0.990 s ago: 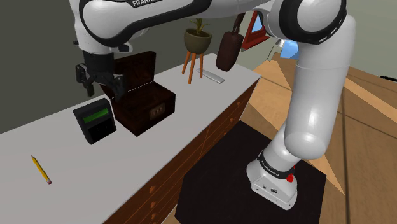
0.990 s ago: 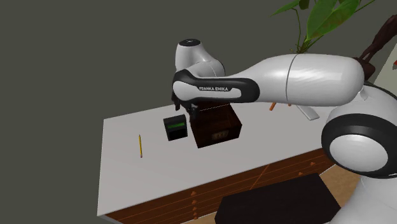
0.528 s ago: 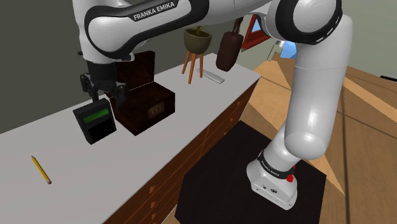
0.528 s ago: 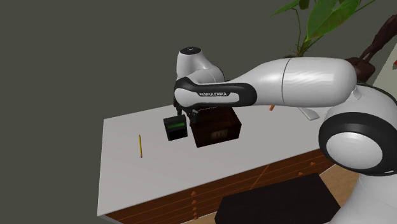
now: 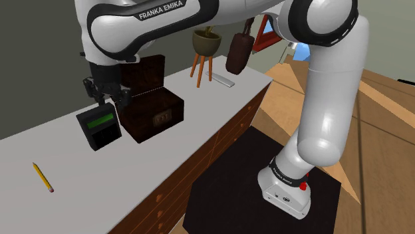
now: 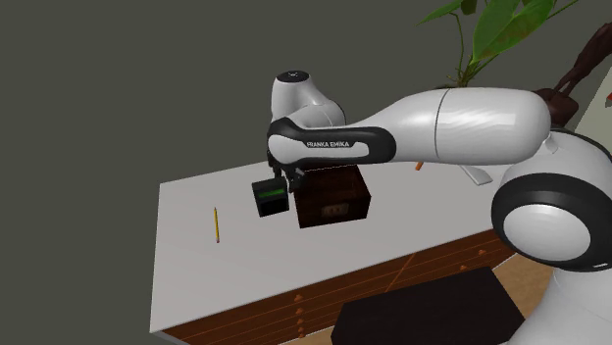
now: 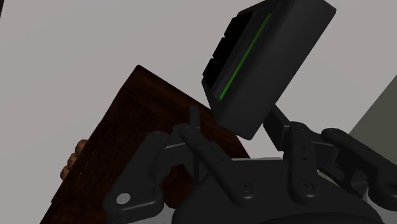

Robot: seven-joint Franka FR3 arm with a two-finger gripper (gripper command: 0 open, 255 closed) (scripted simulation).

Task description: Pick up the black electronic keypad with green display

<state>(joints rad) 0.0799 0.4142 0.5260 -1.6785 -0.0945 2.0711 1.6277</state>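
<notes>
The black keypad (image 5: 100,127) stands tipped back on the table (image 5: 166,156), its green display facing up. In the shoulder view a dark wooden box (image 5: 158,112) sits just to its right. The gripper (image 5: 108,101) hangs at its top edge with fingers spread to either side, ready to squeeze. I think nothing is held yet.
</notes>
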